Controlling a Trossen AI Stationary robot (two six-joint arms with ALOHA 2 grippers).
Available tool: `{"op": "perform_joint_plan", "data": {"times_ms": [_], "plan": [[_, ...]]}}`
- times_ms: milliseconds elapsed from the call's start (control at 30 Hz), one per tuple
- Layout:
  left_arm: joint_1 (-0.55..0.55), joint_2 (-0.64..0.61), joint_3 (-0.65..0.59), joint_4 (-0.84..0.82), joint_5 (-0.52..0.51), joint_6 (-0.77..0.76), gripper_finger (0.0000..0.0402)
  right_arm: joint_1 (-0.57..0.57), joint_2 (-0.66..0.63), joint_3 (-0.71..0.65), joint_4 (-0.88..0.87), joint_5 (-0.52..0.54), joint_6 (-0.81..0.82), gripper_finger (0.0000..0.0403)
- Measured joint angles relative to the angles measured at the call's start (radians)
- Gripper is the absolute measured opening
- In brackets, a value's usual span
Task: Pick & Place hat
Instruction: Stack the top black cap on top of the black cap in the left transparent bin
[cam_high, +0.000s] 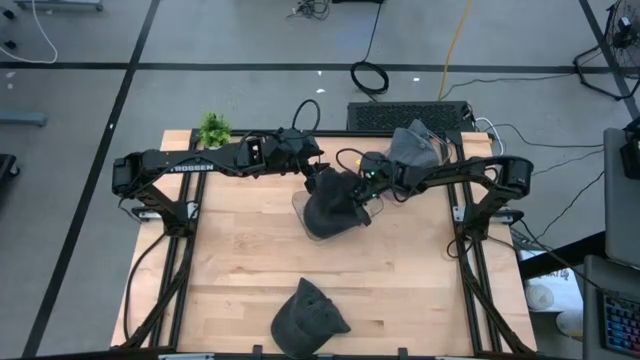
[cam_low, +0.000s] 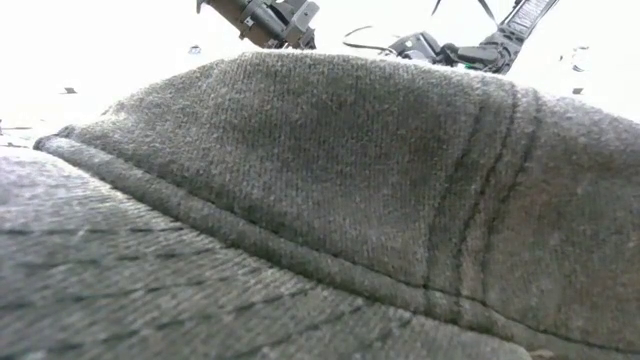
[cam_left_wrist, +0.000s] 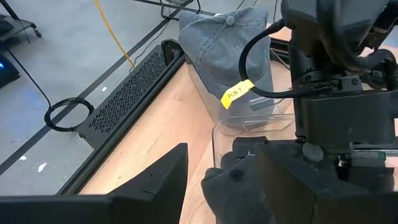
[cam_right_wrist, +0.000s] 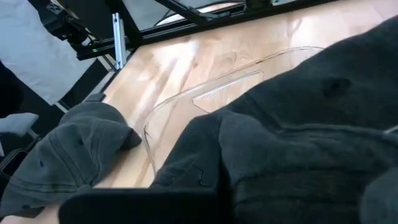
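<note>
Both grippers at dark hat (cam_high: 335, 205) over clear stand (cam_high: 300, 208), mid worktop (cam_high: 240, 270). Left gripper (cam_high: 318, 172) spread; right gripper (cam_high: 358, 190) can't tell.

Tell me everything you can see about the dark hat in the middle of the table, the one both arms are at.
The dark hat is a charcoal fabric cap with stitched panels. It lies crumpled over a clear plastic stand at the table's centre. The left gripper meets it from the left and the right gripper from the right; their grip cannot be made out.
</note>
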Motion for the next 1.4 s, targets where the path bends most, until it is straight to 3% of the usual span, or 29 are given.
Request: {"op": "perform_joint_plan", "data": {"times_ms": [200, 467, 600, 733, 933, 1267, 1400], "plan": [[0.000, 0.000, 0.000, 0.000, 0.000, 0.001, 0.0198, 0.000, 0.000, 0.000, -0.007, -0.001, 0.054, 0.0029], [0.000, 0.000, 0.000, -0.001, 0.000, 0.001, 0.0198, -0.017, -0.001, 0.000, -0.047, -0.008, 0.167, 0.0184], [0.000, 0.000, 0.000, -0.001, 0.000, 0.001, 0.0198, -0.047, -0.022, 0.000, -0.050, -0.128, 0.273, 0.0251], [0.000, 0.000, 0.000, -0.001, 0.000, 0.002, 0.0198, -0.074, -0.061, -0.001, -0.081, -0.195, 0.317, 0.0292], [0.000, 0.000, 0.000, -0.001, 0.000, 0.003, 0.0198, -0.110, -0.106, -0.001, -0.168, -0.137, 0.311, 0.0317], [0.000, 0.000, 0.000, -0.003, 0.000, 0.003, 0.0198, -0.150, -0.126, -0.001, -0.207, -0.159, 0.366, 0.0318], [0.000, 0.000, 0.000, -0.003, 0.000, 0.003, 0.0198, -0.150, -0.153, -0.002, -0.233, -0.122, 0.392, 0.0318]]}}
